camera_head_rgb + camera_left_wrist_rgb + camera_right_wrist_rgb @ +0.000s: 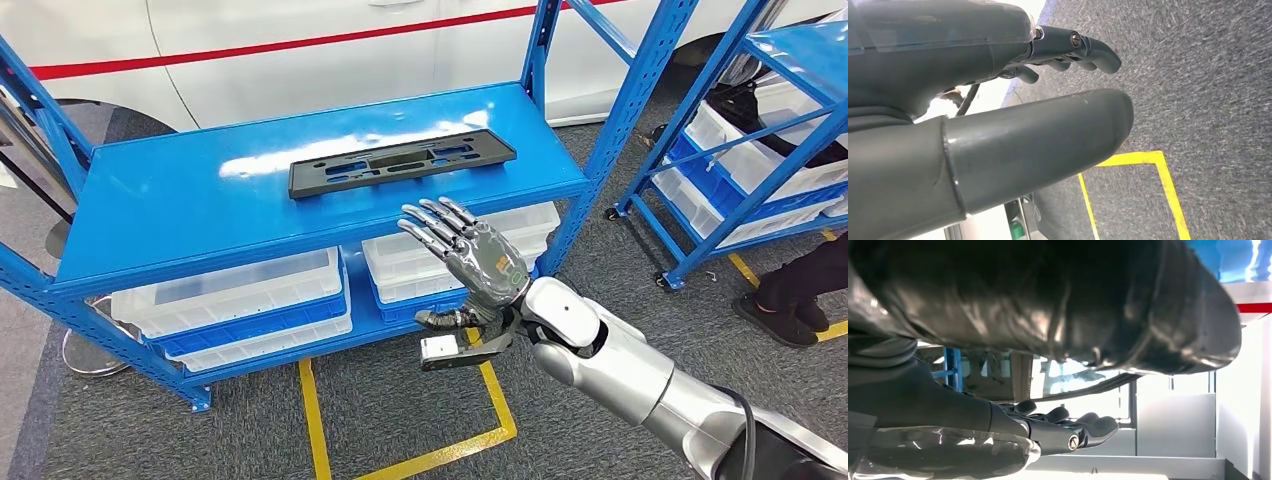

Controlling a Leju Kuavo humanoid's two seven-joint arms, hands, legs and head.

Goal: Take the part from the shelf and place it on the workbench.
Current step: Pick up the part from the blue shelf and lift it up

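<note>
Right hand: your right hand (470, 262) is raised in front of the near edge of the shelf (150, 215), fingers (432, 222) spread and pointing up toward the top deck, thumb sticking out low on the left, nothing in it. You can see the silver forearm coming in from the bottom right.

Left hand: your left hand (998, 110) hangs over grey carpet with yellow floor tape (1168, 185) under it; fingers loosely apart with the thumb, nothing held.

Counts: one black part (402, 162), two blue racks (the main one plus a second rack (770, 130) off to the right), and about four clear bins (235, 290) stacked in pairs on the main rack's lower deck.

Part vs fingers: the part lies flat on the top deck, right of centre, long side running left to right. Your right fingertips sit nearer than it and just below the deck edge, apart from it, no contact.

Background: white vehicle (300, 40) with a red stripe behind the rack; a person's dark shoe (780, 315) at the right edge.
</note>
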